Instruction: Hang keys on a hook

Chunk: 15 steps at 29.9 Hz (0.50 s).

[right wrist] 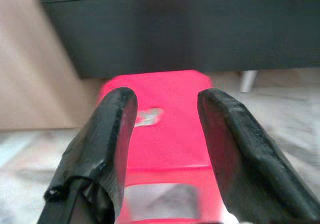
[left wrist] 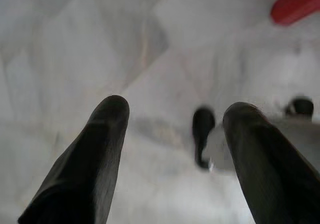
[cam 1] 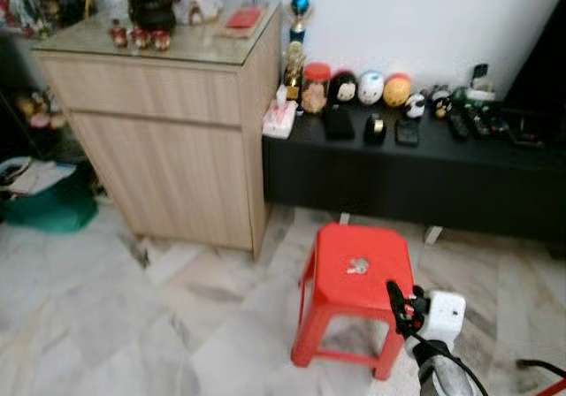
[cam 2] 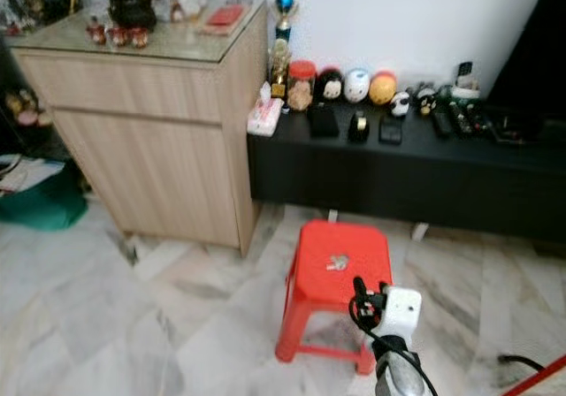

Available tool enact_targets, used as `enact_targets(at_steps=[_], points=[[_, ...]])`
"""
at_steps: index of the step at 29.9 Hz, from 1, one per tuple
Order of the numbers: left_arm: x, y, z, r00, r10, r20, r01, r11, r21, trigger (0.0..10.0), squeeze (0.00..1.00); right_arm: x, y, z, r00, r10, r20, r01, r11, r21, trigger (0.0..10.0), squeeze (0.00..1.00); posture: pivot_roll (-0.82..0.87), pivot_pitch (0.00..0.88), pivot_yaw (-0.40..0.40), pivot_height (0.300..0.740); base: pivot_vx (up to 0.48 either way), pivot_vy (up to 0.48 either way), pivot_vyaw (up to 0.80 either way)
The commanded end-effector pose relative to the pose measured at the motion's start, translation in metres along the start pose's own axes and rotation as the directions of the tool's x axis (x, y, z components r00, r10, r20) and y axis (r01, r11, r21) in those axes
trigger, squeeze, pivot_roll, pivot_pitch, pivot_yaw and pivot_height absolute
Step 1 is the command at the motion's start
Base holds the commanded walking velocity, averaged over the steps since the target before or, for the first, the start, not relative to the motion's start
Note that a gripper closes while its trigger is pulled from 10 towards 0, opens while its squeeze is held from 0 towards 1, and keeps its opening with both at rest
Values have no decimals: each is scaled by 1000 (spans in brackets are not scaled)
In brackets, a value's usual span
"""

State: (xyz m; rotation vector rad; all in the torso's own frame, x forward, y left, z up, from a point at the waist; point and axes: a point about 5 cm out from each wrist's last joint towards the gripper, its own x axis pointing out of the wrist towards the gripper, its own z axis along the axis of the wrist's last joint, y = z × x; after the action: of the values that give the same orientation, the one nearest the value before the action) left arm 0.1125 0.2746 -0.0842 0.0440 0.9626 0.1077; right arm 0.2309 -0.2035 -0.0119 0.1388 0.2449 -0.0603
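Observation:
A small bunch of silvery keys (cam 1: 357,265) lies on top of a red plastic stool (cam 1: 336,283) on the marble floor. In the right wrist view the keys (right wrist: 149,116) lie on the stool's seat (right wrist: 170,129) ahead of the fingers. My right gripper (cam 1: 394,297) is raised just off the stool's near right corner, open and empty, short of the keys. My left gripper (left wrist: 172,134) hangs open over bare floor with nothing between its fingers. I cannot make out a hook.
A wooden cabinet (cam 1: 177,131) with figurines on its glass top stands at the left. A low black bench (cam 1: 416,175) against the wall carries round toys, remotes and a tissue box (cam 1: 279,118). A green bag (cam 1: 49,206) sits far left.

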Motion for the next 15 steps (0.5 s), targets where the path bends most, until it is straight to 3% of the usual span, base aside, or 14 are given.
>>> enact_targets(at_steps=[1, 7, 15], points=[[-1, -4, -8, 1000, -13, -25, 13, 1000, -4, 10000, 0, 0, -5, 3, 1000, -17, 7, 17, 1000, 4, 10000, 0, -10, 0, -45, 740, 304, 0, 0], [-1, -4, -8, 1000, -9, -26, 9, 1000, -3, 10000, 0, 0, -6, 4, 1000, -13, 9, 13, 1000, 5, 10000, 0, -9, 0, -46, 740, 296, 0, 0], [-1, -1, -2, 999, 24, 32, -24, 1000, -16, 10000, 0, 1, -6, 6, 999, -37, 26, 37, 999, 15, 10000, 0, -17, 0, -41, 740, 0, 0, 0]])
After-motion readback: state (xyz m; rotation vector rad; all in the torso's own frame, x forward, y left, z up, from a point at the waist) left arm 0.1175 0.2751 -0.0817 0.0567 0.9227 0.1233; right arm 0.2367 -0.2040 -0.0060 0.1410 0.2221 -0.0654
